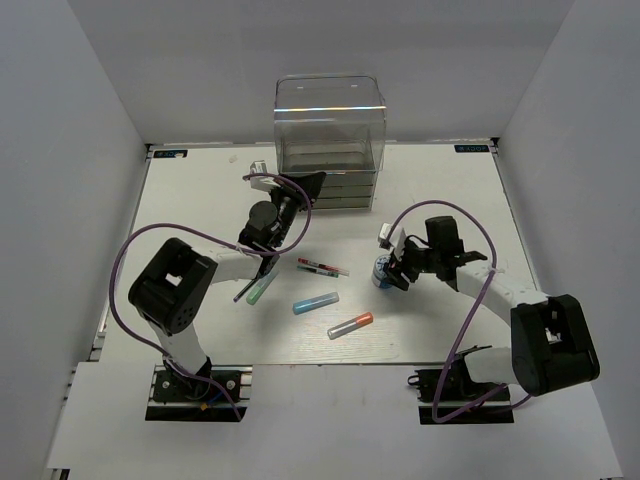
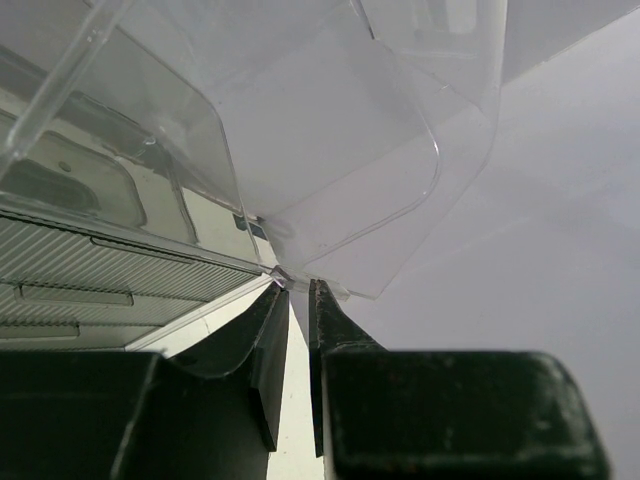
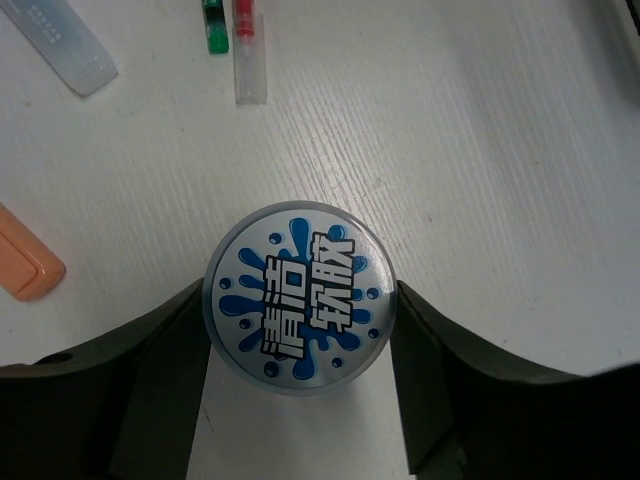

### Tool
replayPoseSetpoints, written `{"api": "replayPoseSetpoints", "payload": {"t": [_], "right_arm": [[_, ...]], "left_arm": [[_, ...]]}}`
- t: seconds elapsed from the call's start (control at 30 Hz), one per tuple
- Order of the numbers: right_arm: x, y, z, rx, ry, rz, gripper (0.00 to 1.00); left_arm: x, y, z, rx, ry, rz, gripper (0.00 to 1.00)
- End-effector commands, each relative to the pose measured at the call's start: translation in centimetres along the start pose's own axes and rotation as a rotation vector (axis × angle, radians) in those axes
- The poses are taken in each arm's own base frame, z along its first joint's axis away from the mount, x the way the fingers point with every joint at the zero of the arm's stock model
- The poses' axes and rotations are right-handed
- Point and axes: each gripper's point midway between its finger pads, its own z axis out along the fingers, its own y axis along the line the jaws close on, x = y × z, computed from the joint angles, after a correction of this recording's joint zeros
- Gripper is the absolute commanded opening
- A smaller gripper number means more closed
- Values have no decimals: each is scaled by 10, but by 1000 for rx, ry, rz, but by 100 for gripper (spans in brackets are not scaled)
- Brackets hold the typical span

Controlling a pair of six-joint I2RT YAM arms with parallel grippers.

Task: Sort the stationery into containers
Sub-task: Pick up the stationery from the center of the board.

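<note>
The tall clear organiser (image 1: pixel 328 140) with stacked drawers stands at the back of the table. My left gripper (image 1: pixel 298 188) is at its lower left front, its jaws pinched on the clear lid's edge (image 2: pixel 330 270); the same gripper (image 2: pixel 297 292) shows almost no gap. The round blue-white tub (image 1: pixel 383 268) stands on the table, and my right gripper (image 1: pixel 390 272) has a finger against each side of that tub (image 3: pixel 300 300). Lying loose are a white pen with red marks (image 1: pixel 323 267), a light blue pen (image 1: pixel 315 302), an orange-tipped pen (image 1: pixel 351 324), a teal-green pen (image 1: pixel 262 288) and a dark thin pen (image 1: pixel 245 290).
White walls close the table in on the left, back and right. The left arm's purple cable (image 1: pixel 300 215) loops over the area by the organiser. In the right wrist view the light blue pen (image 3: pixel 65 45) and the orange tip (image 3: pixel 25 265) lie to the left of the tub.
</note>
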Motion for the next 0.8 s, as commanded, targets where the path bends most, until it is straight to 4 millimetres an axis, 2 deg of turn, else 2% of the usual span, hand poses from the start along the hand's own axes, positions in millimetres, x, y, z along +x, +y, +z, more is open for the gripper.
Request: {"api": "replayPoseSetpoints", "payload": {"t": [0.0,0.07,0.1,0.2,0.27,0.3,0.37,0.4,0.5,0.53,0.57,0.6,0.63,0.7,0.73,0.77], "right_arm": [[-14,-9,0,34,-32,-49,59],[-18,-7,-1,24,-37,-80,42],[-21,-7,-2,22,-41,-93,30],[-33,-11,-4,23,-44,-155,17],[-39,-16,-7,33,-46,-199,17],[-53,-22,-9,44,-58,-239,16],[-62,-26,-10,53,-58,-287,14],[-78,-36,-15,70,-67,-323,14],[-101,-50,-20,97,-60,-406,12],[-103,-50,-19,87,-47,-412,8],[-112,-57,-17,90,-50,-421,6],[-117,-61,-17,98,-47,-431,6],[-132,-70,-21,130,-54,-456,4],[-134,-76,-17,138,-38,-457,1],[-148,-84,-19,162,-48,-476,1],[-153,-85,-18,166,-52,-483,0]], "left_arm": [[-33,-51,-1,123,-79,-12,26],[-36,-55,-1,131,-84,-13,26],[-34,-52,-1,122,-79,-12,26],[-34,-52,-1,122,-78,-12,26],[-36,-54,-2,122,-78,-12,26],[-36,-54,-2,122,-78,-12,26],[-36,-56,0,122,-78,-12,26],[-36,-56,0,122,-78,-12,26],[-38,-57,-1,120,-78,-2,26],[-38,-58,1,120,-78,-2,26],[-38,-58,1,120,-78,-2,26],[-38,-58,1,120,-78,-2,26],[-38,-58,1,120,-78,-2,26],[-38,-58,1,120,-78,-2,26],[-36,-55,-1,113,-73,-1,26],[-39,-59,-1,120,-78,-2,26]]}}
